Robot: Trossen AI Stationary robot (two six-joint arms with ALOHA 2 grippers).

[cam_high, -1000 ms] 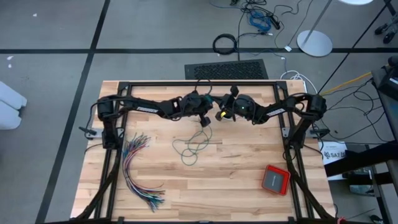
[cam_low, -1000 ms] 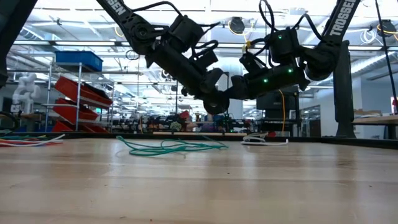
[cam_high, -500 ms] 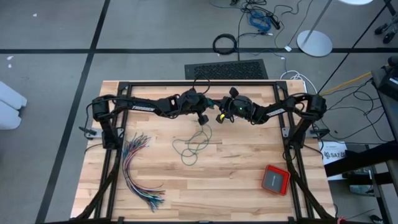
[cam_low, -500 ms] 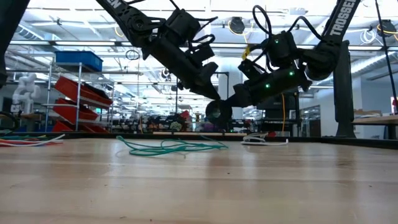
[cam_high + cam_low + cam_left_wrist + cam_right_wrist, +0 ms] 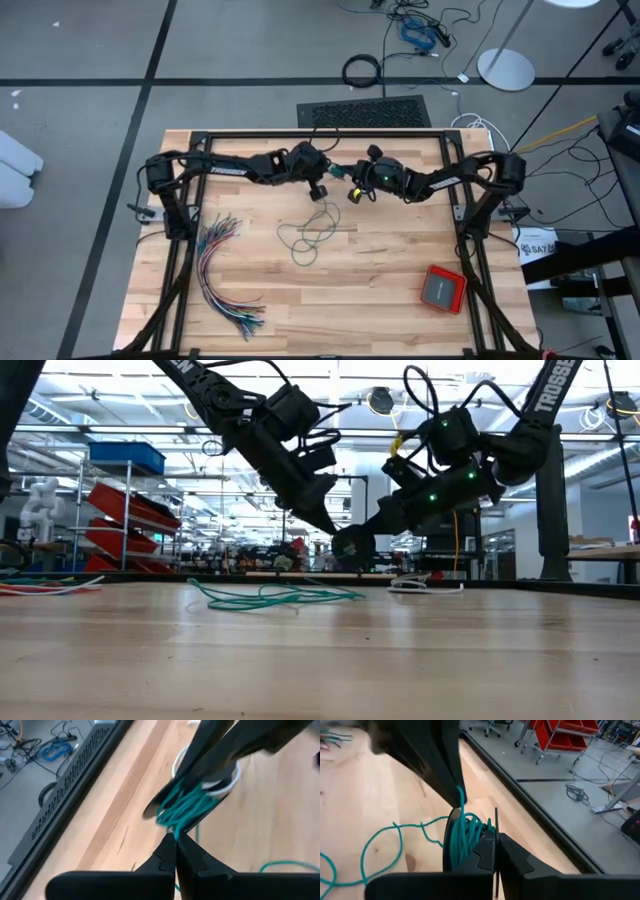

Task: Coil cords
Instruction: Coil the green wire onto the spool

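Teal-green cord partly wound into a small bundle held up between the two grippers above the far middle of the table, the rest trailing down in loose loops on the wood. White cord lying on the table behind, near the far edge, hard to trace from above.

Left gripper with fingers pressed together, tip pinching strands of the teal bundle, as seen in the left wrist view. Right gripper also closed tight, fingers clamped at the coil of teal turns, a thin black strand standing up just beside them.

Compared with a second ago: left gripper shifted slightly to the left, right gripper slightly lower and toward the near side of the table; left gripper now lower in the low view, its tip nearly meeting the right gripper, where earlier it sat higher and overlapped it. Loose teal loops on the table about unchanged.

Fanned bundle of coloured wires lying at the left side, well apart. Red case near the right front corner.
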